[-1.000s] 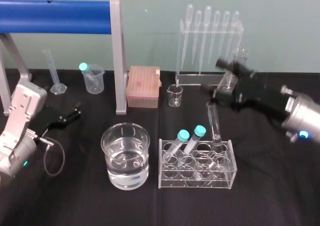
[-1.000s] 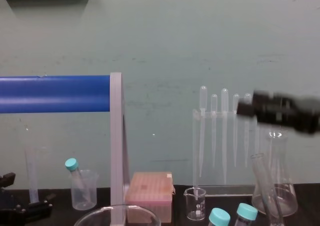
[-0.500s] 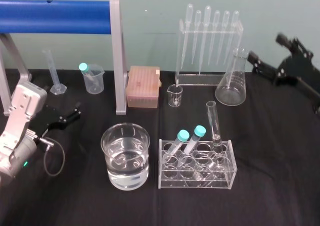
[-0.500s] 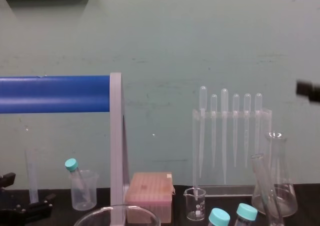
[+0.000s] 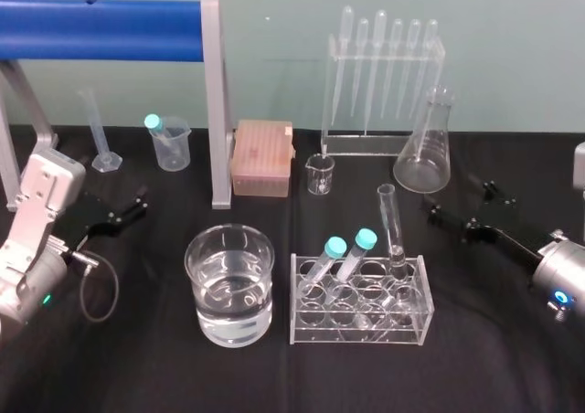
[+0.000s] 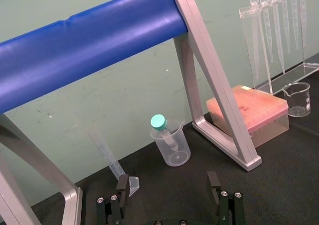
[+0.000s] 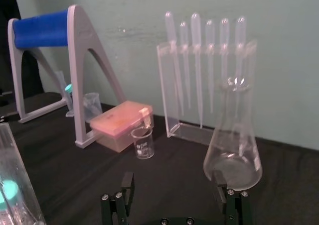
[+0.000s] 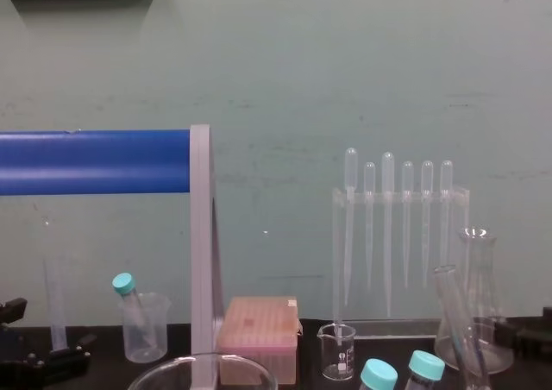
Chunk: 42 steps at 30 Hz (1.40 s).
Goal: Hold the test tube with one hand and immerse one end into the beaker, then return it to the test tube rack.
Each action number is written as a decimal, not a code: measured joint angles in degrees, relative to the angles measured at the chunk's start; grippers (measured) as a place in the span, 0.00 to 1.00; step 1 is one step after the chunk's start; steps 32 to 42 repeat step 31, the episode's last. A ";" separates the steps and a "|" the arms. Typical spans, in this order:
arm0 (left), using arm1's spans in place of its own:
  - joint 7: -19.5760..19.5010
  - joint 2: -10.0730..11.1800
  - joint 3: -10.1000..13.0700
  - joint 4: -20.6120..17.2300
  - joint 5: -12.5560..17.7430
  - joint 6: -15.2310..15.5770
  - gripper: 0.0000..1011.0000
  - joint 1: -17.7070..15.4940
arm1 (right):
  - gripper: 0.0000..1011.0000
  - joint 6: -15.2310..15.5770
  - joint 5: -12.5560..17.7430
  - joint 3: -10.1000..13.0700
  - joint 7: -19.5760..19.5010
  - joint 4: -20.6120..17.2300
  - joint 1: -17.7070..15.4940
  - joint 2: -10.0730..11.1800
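Leaning at the right end of the test tube rack (image 5: 361,326), the test tube (image 5: 393,228) is light, brittle, probably slick glass: grip its bare upper shaft gently with the empty, wide-spread right claw (image 5: 464,205) nearby, the left claw (image 5: 135,205) being parked, likewise spread wide.

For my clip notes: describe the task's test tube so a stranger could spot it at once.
Right of the wide water-filled beaker stands a clear rack. The test tube stands at its right end, leaning slightly. Unlike the two teal-capped tubes beside it, it is uncapped and reaches higher.
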 joint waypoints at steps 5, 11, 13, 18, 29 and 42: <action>0.00 0.00 0.00 0.00 0.00 0.00 0.99 0.00 | 0.99 0.02 0.07 -0.16 0.63 0.72 0.28 -0.32; 0.00 0.00 0.00 0.00 0.00 0.00 0.99 0.00 | 0.99 0.02 0.10 -0.09 0.48 0.36 0.21 -0.18; 0.00 0.00 0.00 0.00 0.00 0.00 0.99 0.00 | 0.99 0.02 0.11 -0.06 0.40 0.25 0.18 -0.12; 0.00 0.00 0.00 0.00 0.00 0.00 0.99 0.00 | 0.99 0.01 0.12 -0.01 0.30 0.04 0.15 -0.04; 0.00 0.00 0.00 0.00 0.00 0.00 0.99 0.00 | 0.99 -0.02 0.11 0.04 0.11 -0.15 0.10 0.05; 0.00 0.00 0.00 0.00 0.00 0.00 0.99 0.00 | 0.99 -0.03 0.11 0.05 0.10 -0.16 0.09 0.06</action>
